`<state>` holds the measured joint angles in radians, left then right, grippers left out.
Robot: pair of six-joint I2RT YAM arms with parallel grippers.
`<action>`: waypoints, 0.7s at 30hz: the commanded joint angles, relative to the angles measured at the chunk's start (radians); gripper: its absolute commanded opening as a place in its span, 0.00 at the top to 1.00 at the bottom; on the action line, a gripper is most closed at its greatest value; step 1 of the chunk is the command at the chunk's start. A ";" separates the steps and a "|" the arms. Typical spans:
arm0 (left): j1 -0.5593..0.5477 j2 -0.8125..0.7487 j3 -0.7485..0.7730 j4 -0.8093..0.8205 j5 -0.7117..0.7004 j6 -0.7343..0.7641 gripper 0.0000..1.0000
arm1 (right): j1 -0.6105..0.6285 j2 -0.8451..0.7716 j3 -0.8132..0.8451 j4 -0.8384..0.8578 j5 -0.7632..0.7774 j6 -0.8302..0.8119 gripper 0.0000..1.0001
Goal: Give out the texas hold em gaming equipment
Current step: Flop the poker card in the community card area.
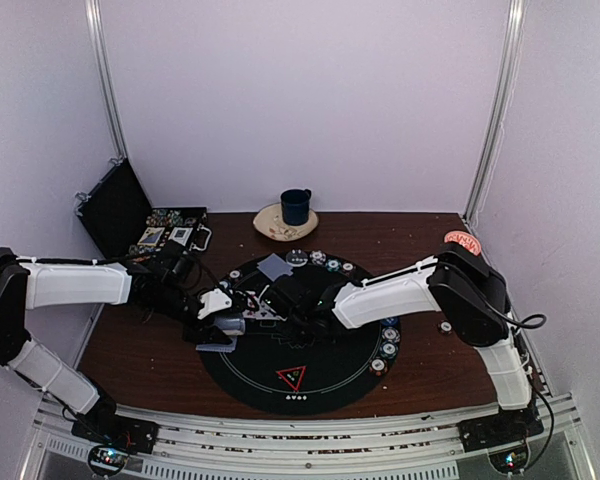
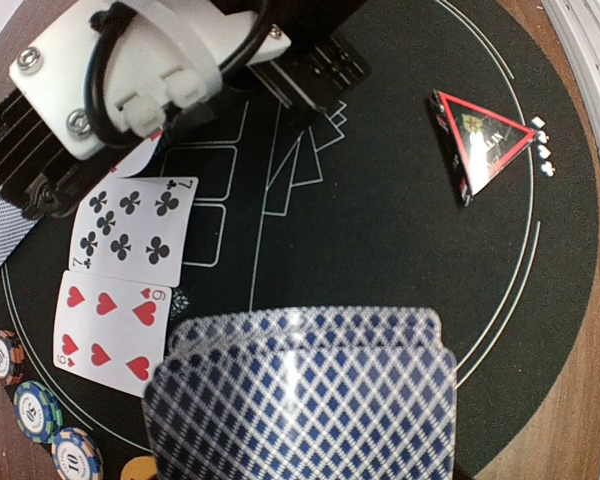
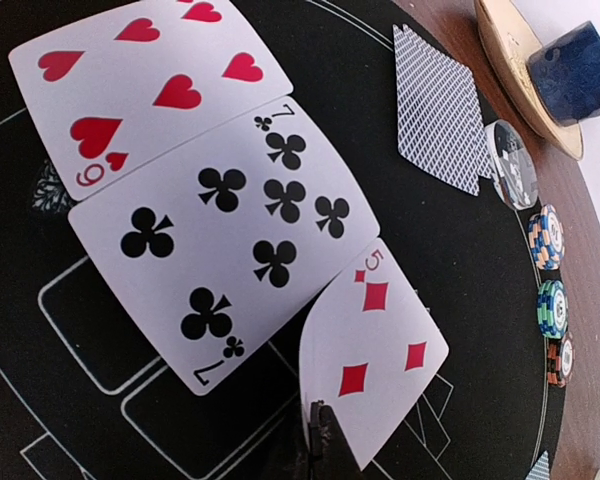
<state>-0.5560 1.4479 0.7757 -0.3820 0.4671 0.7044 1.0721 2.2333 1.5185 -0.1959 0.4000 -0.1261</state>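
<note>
My left gripper [image 1: 223, 328] is shut on a fanned deck of blue-backed cards [image 2: 300, 400] above the near left of the black round mat [image 1: 345, 380]; its fingers are hidden under the deck. My right gripper [image 3: 318, 445] is shut on the edge of a face-up five of diamonds [image 3: 380, 345], held tilted beside the seven of clubs [image 3: 220, 240]. The six of hearts [image 3: 150, 80] lies next to the seven. Face-down cards [image 3: 440, 110] lie further off. The red-edged triangle marker [image 2: 485, 145] lies near the mat's front edge. Striped chips [image 3: 550, 305] line the mat's rim.
A dark blue mug [image 1: 296, 206] stands on a tan saucer [image 1: 276, 228] behind the mat. An open black case [image 1: 120, 212] with chips sits at the back left. A red-patterned bowl [image 1: 462, 240] sits at the right. A clear disc [image 3: 510, 165] lies by the chips.
</note>
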 commanded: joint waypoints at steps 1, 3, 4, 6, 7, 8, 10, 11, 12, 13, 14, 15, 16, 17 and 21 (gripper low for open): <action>0.008 0.009 0.022 0.037 0.011 -0.006 0.66 | 0.008 0.039 0.023 -0.048 -0.004 0.015 0.96; 0.007 0.008 0.022 0.038 0.011 -0.007 0.66 | 0.008 0.038 0.022 -0.054 0.003 0.015 0.91; 0.007 0.007 0.022 0.037 0.010 -0.006 0.66 | 0.008 0.038 0.020 -0.055 0.004 0.012 0.86; 0.008 0.006 0.022 0.038 0.011 -0.007 0.66 | 0.008 0.037 0.019 -0.061 0.005 0.011 0.79; 0.008 0.006 0.022 0.037 0.009 -0.008 0.66 | 0.008 0.037 0.020 -0.064 0.001 0.011 0.75; 0.008 0.008 0.022 0.037 0.010 -0.007 0.66 | 0.009 0.034 0.020 -0.067 -0.002 0.010 0.73; 0.007 0.007 0.022 0.038 0.008 -0.007 0.66 | 0.010 0.025 0.018 -0.071 -0.020 0.007 0.72; 0.007 0.008 0.022 0.037 0.008 -0.009 0.66 | 0.012 0.020 0.014 -0.070 -0.035 0.002 0.71; 0.008 0.008 0.022 0.038 0.009 -0.008 0.66 | 0.013 0.013 0.009 -0.067 -0.048 -0.003 0.71; 0.007 0.008 0.022 0.037 0.009 -0.009 0.66 | 0.015 0.005 0.004 -0.063 -0.059 -0.006 0.71; 0.008 0.007 0.022 0.038 0.008 -0.008 0.66 | 0.017 0.000 0.000 -0.062 -0.067 -0.010 0.71; 0.007 0.007 0.022 0.038 0.008 -0.008 0.66 | 0.020 -0.005 -0.002 -0.064 -0.071 -0.012 0.71; 0.008 0.009 0.022 0.037 0.008 -0.008 0.66 | 0.020 -0.011 -0.006 -0.066 -0.079 -0.012 0.71; 0.008 0.009 0.022 0.038 0.008 -0.009 0.66 | 0.020 -0.020 -0.011 -0.063 -0.087 -0.012 0.71; 0.009 0.008 0.022 0.037 0.008 -0.008 0.66 | 0.021 -0.059 -0.044 -0.043 -0.122 -0.015 0.72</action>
<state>-0.5552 1.4479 0.7757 -0.3820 0.4671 0.7040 1.0733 2.2204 1.5192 -0.2062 0.3710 -0.1329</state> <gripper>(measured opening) 0.497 0.284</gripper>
